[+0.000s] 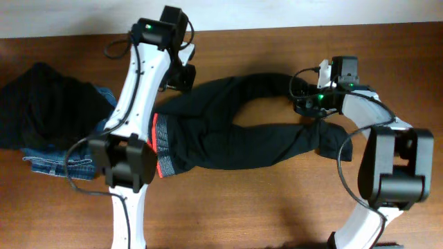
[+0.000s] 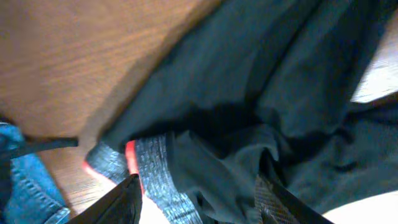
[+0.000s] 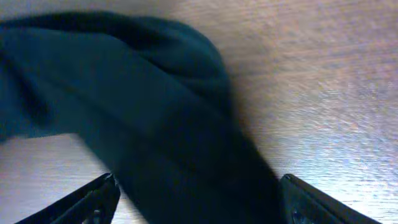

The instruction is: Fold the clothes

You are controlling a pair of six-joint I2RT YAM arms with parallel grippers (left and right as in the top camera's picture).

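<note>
The black trousers (image 1: 228, 142) lie spread across the middle of the table. Their red and grey waistband (image 1: 161, 145) is at the left and both legs run to the right. My left gripper (image 1: 181, 77) hangs over the upper edge near the waist. In the left wrist view its fingers (image 2: 199, 202) are part open, with the waistband (image 2: 155, 177) and black cloth (image 2: 261, 81) below them. My right gripper (image 1: 305, 105) is over the leg ends. In the right wrist view its fingers (image 3: 199, 202) are wide open, with a black leg (image 3: 155, 112) lying between them.
A bunched plain black garment (image 1: 41, 97) lies at the far left on top of blue denim jeans (image 1: 62, 162). The jeans also show in the left wrist view (image 2: 25, 186). The table's back edge meets a white wall (image 1: 277, 14).
</note>
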